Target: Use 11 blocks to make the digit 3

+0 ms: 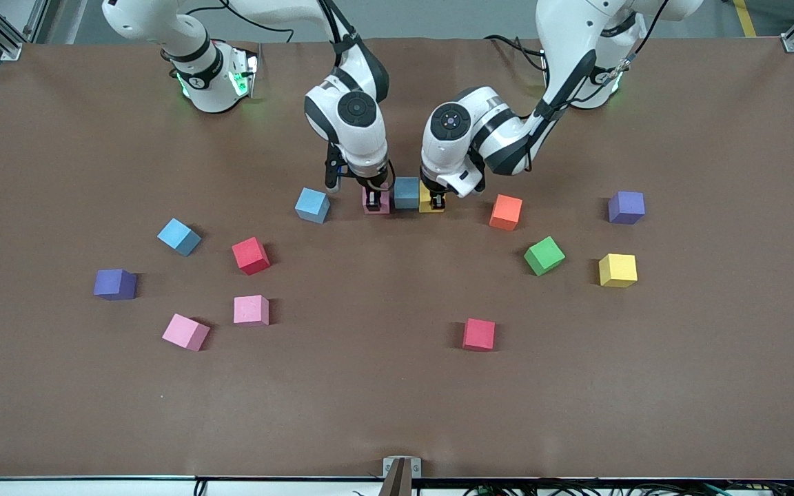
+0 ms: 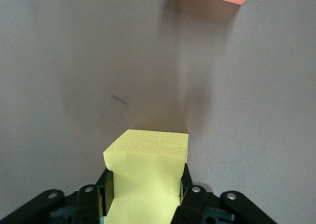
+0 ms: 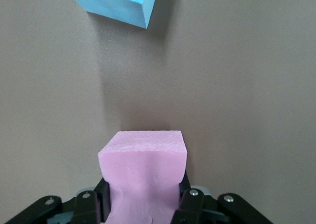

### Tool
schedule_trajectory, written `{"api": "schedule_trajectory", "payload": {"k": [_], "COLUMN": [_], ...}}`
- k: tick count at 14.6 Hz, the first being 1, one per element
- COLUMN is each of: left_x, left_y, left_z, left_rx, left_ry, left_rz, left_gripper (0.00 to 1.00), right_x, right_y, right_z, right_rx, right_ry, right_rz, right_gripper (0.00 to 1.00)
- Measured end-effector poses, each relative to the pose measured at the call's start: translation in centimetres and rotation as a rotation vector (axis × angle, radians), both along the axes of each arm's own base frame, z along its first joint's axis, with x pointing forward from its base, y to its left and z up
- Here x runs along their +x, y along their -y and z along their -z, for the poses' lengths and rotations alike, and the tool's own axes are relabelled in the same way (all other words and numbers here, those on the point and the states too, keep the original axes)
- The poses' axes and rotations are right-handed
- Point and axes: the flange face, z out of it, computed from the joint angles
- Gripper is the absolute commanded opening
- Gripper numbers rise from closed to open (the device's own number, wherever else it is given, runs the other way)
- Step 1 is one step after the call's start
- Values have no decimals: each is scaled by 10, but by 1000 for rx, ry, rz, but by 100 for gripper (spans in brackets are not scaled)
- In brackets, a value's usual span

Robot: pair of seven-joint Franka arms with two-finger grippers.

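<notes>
My right gripper (image 1: 374, 200) is shut on a pink cube (image 1: 378, 204), squeezed between its fingers in the right wrist view (image 3: 143, 152). My left gripper (image 1: 433, 200) is shut on a yellow cube (image 1: 430, 205), also seen in the left wrist view (image 2: 148, 150). Both cubes are down at the table, one on each side of a grey-blue cube (image 1: 406, 193), forming a row. A light blue cube (image 1: 312, 205) lies beside the pink one toward the right arm's end. An orange cube (image 1: 506, 211) lies beside the yellow one toward the left arm's end.
Loose cubes nearer the front camera: light blue (image 1: 178, 236), red (image 1: 251, 255), two pink (image 1: 251, 309) (image 1: 185, 332), red (image 1: 479, 335), green (image 1: 544, 255), yellow (image 1: 617, 269). Purple cubes (image 1: 115, 284) (image 1: 626, 207) lie toward each end.
</notes>
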Motion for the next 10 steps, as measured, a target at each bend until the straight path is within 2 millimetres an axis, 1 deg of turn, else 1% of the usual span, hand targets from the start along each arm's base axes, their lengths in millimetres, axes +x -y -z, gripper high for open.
{"api": "schedule_trajectory", "payload": {"k": [10], "left_x": [-2], "left_y": [2], "left_z": [0], "left_rx": [-1], "left_ry": [0], "left_rz": [4], "left_gripper": [33], "right_x": [-1], "right_y": [0], "right_z": [7], "right_rx": [-19], "right_ry": [-14], "right_rz": [14], "right_gripper": [0]}}
